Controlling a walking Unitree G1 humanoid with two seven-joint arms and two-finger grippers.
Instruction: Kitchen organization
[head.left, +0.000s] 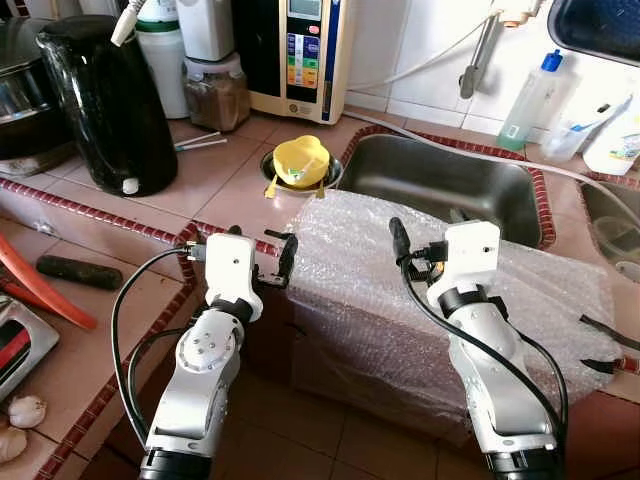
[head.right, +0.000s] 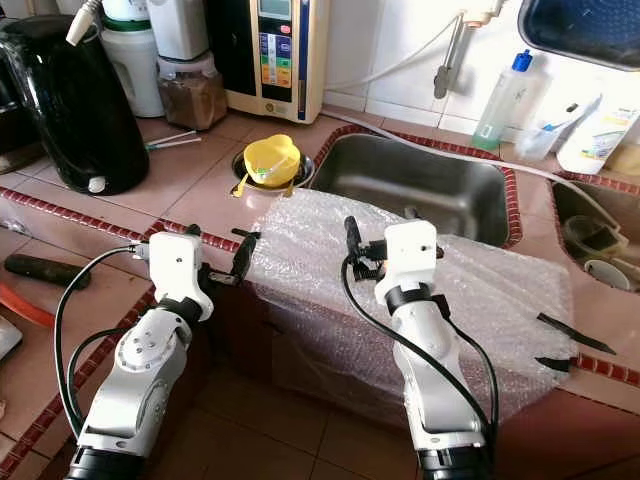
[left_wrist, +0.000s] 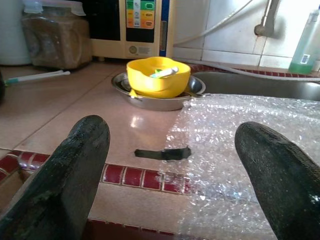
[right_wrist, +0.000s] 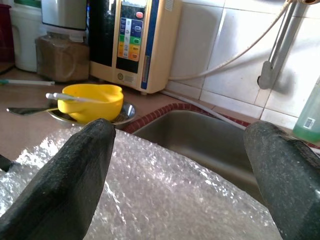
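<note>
Facing the tiled counter (head.left: 200, 180), you have both arms raised in front of a sheet of bubble wrap (head.left: 400, 290) that drapes over the counter edge just in front of the steel sink (head.left: 450, 185). Black tape strips (head.left: 600, 345) hold the sheet at its right end, and one more strip (left_wrist: 162, 153) fixes its left edge to the counter.

Check the left gripper (head.left: 265, 260): it sits at the left edge of the sheet, fingers apart, holding nothing. In the left wrist view one finger (left_wrist: 65, 175) lies over bare tile and the other over the wrap.

Check the right gripper (head.left: 425, 245): it hovers above the middle of the sheet, fingers (right_wrist: 65, 185) spread wide, gripping nothing.

Note the surroundings: a yellow bowl (head.left: 300, 160) rests in a shallow metal dish (left_wrist: 150, 97) beside the sink's left rim; a black kettle (head.left: 105, 100) stands at the counter's far left; a water dispenser unit (head.left: 300, 55) stands against the wall; a clear bottle (head.left: 528, 100) stands behind the sink
</note>
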